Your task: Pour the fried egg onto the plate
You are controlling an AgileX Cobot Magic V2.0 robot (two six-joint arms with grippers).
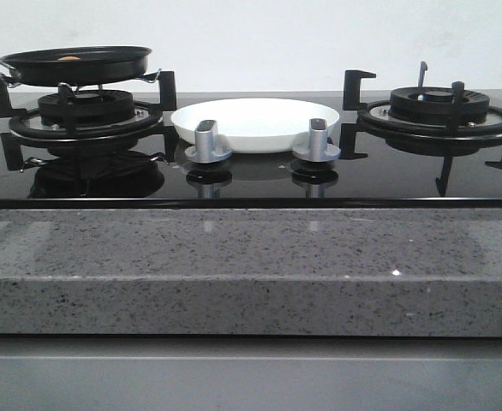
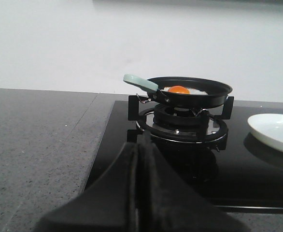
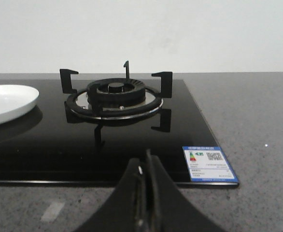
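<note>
Clenched left hand (image 2: 140, 159) and right hand (image 3: 145, 166) only in wrist views; fried egg (image 2: 180, 90) yolk clear from left wrist.

A plain white wall (image 1: 251, 43) rises behind a speckled grey stone worktop (image 1: 251, 274) (thick front edge), holding a glossy black hob (image 1: 251, 180).

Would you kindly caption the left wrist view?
Shut left gripper faces the frying pan holding the fried egg on the burner.

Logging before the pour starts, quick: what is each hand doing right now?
Left hand: closed, holding nothing, short of the frying pan.
Right hand: closed, holding nothing.
</note>
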